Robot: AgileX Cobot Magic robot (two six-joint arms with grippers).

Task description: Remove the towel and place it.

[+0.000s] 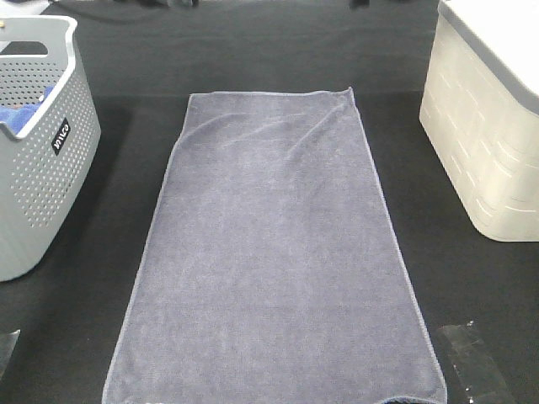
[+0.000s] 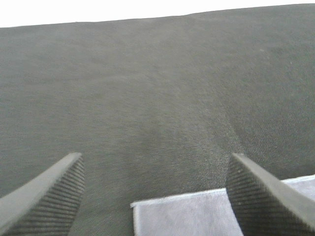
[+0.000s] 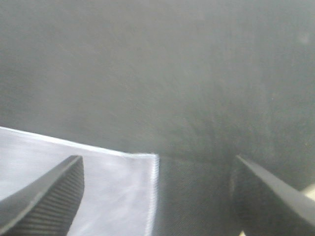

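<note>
The slate-grey towel [image 1: 269, 252] lies spread flat on the black table, running from the middle back to the front edge of the exterior high view. Both grippers barely show at the top edge of that view. In the left wrist view my left gripper [image 2: 156, 196] is open and empty, its ribbed fingers [image 2: 54, 191] straddling a hemmed corner of the towel [image 2: 197, 216]. In the right wrist view my right gripper [image 3: 160, 196] is open and empty, with another hemmed corner of the towel [image 3: 108, 191] between its fingers [image 3: 49, 196].
A grey perforated laundry basket [image 1: 38, 160] stands at the left with a bright blue cloth [image 1: 21, 111] inside. A cream lidded bin [image 1: 488, 118] stands at the right. Clear tape patches [image 1: 476, 362] lie on the black table cloth [image 1: 278, 59] near the front corners.
</note>
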